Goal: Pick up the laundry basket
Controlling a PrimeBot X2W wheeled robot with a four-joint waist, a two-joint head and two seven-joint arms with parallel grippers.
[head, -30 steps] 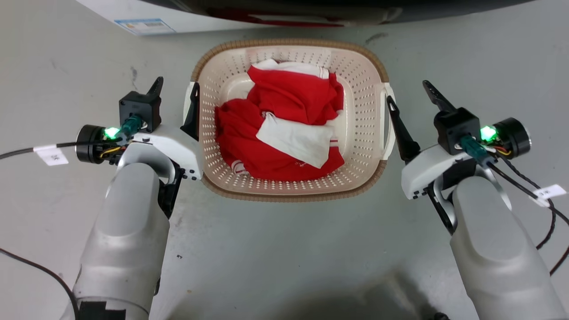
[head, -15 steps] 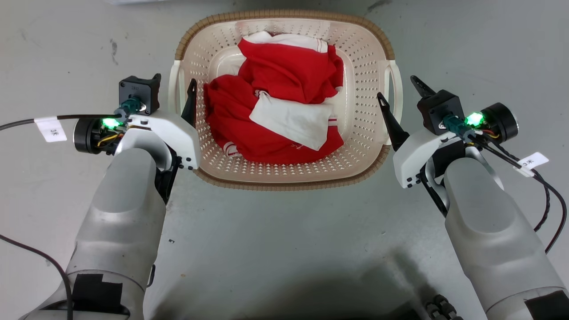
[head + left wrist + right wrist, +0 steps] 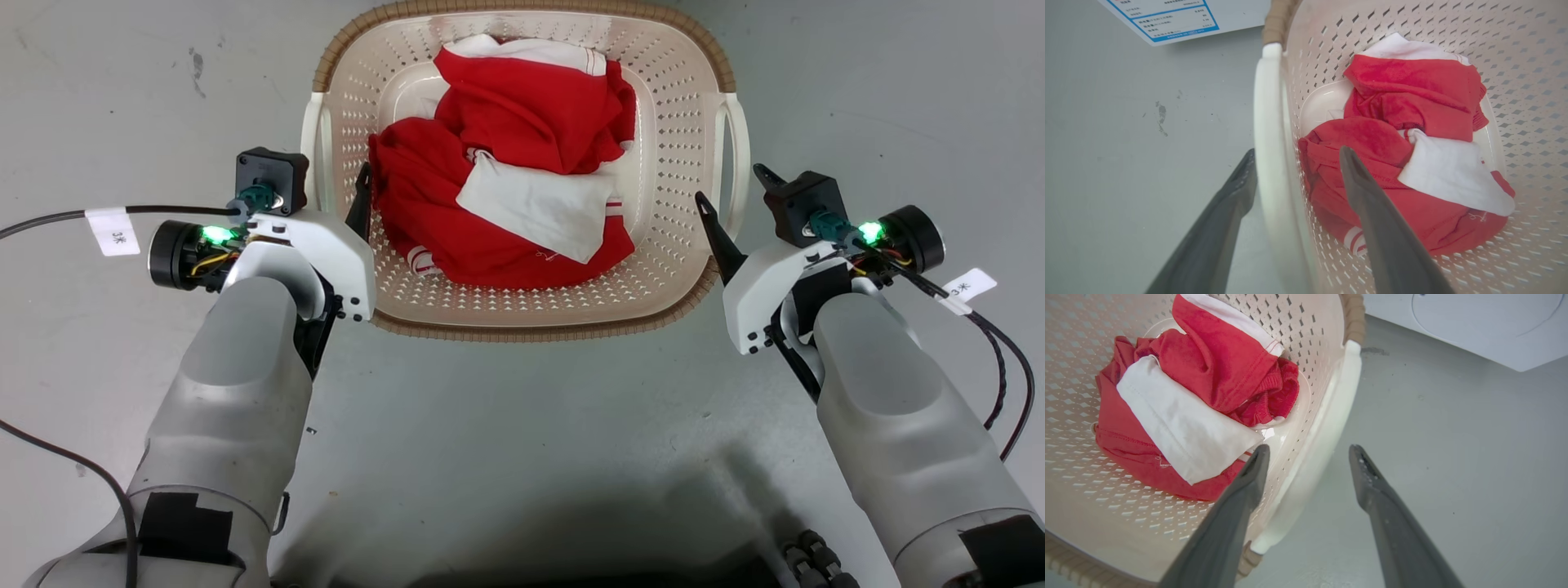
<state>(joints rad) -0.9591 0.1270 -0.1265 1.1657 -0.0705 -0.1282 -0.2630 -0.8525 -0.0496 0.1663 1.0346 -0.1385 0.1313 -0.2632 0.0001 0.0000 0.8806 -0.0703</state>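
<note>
The laundry basket (image 3: 531,331), cream with perforated walls and a brown rim, stands on the grey floor and holds red and white clothes (image 3: 506,196). My left gripper (image 3: 326,192) is open astride the basket's left white handle (image 3: 1267,122). One of its fingers is inside the basket and the other is outside, as the left wrist view shows for the left gripper (image 3: 1297,153). My right gripper (image 3: 729,184) is open in the same way around the right handle (image 3: 1339,396). In the right wrist view the handle runs between the tips of the right gripper (image 3: 1309,449).
A white appliance panel with a blue label (image 3: 1163,16) stands beyond the basket, and its white front (image 3: 1474,322) shows past the right handle. Black cables (image 3: 1000,359) trail from both wrists over the bare grey floor (image 3: 522,457).
The head camera has tipped down, so the appliance has left its view. Both grippers have moved inward, and each handle now lies between a pair of fingers. The basket stays on the floor.
</note>
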